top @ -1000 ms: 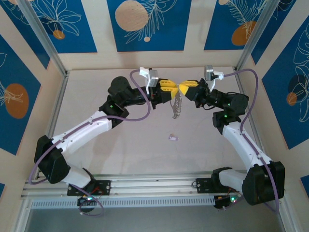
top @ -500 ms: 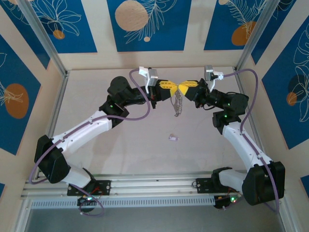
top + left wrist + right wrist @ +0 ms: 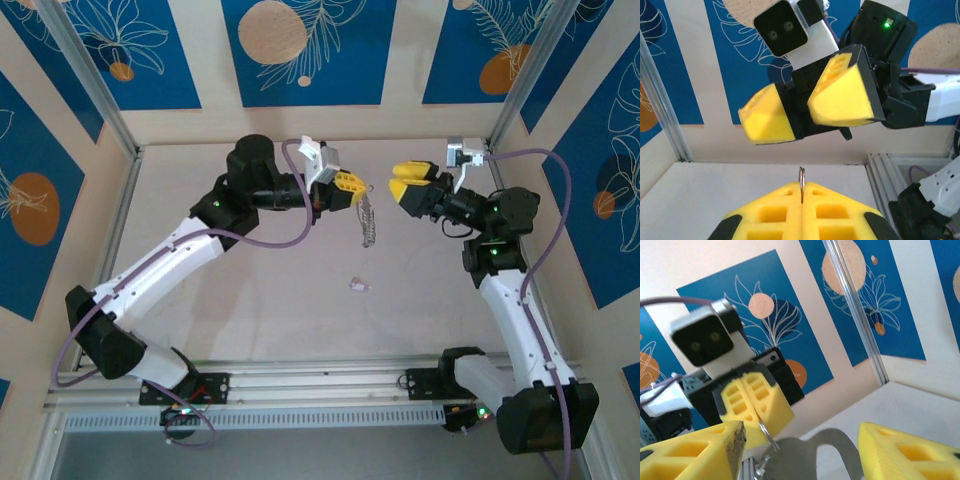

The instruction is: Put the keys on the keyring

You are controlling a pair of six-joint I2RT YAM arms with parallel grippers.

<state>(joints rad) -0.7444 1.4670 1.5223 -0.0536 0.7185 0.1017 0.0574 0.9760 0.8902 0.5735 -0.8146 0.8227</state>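
the left tool (image 3: 362,187) pinches the thin, stiff keyring (image 3: 801,178) by its rim while the right tool (image 3: 398,184) gapes wide; the light, slippery loose key (image 3: 358,285) likely wants a flat-sided pinch.

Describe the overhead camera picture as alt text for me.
The left gripper, shut, holds a thin dark-grey metal keyring hanging with small silvery pieces; the right gripper stands open beside it, apart. One tiny lilac-tinted key lies on the beige table.

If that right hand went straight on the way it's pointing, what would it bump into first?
Most likely the keyring and its hanging keys, pinched in the shut left hand; the open right hand faces them. Depth is unclear, so that's a guess.
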